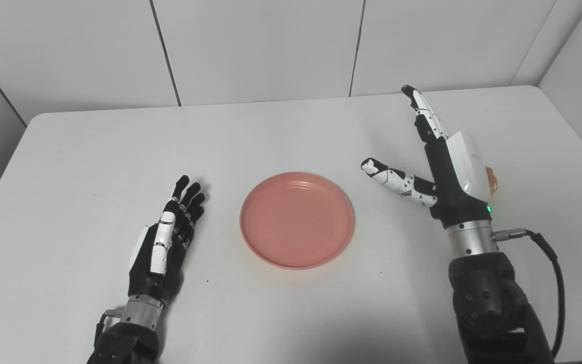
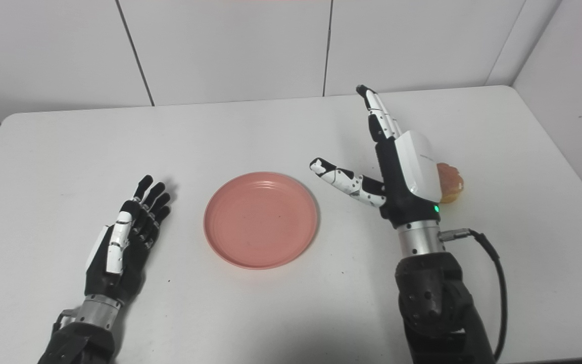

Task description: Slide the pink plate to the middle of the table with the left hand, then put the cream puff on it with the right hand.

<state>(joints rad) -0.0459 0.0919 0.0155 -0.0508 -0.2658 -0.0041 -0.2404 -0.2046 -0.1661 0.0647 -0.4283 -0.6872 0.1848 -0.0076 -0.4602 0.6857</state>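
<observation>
1. Left eye view: the pink plate (image 1: 297,219) lies flat and bare at the centre of the white tabletop (image 1: 94,151), so the slide looks done. The left robot hand (image 1: 164,242) rests at lower left, just beside the plate but apart from it, fingers straight and together, holding nothing. The right robot hand (image 1: 445,167) stands edge-up at centre right, fingers pointing to the top of the frame, thumb spread toward the plate, empty. Only a sliver of the cream puff (image 1: 493,182) peeks out behind its back.

2. Right eye view: the cream puff (image 2: 451,184), a golden-brown rounded lump, sits on the tabletop just right of the right robot hand, on its back side, away from the palm. I judge the hand must cross over or turn before grasping; it is clearly the nearer one.
</observation>
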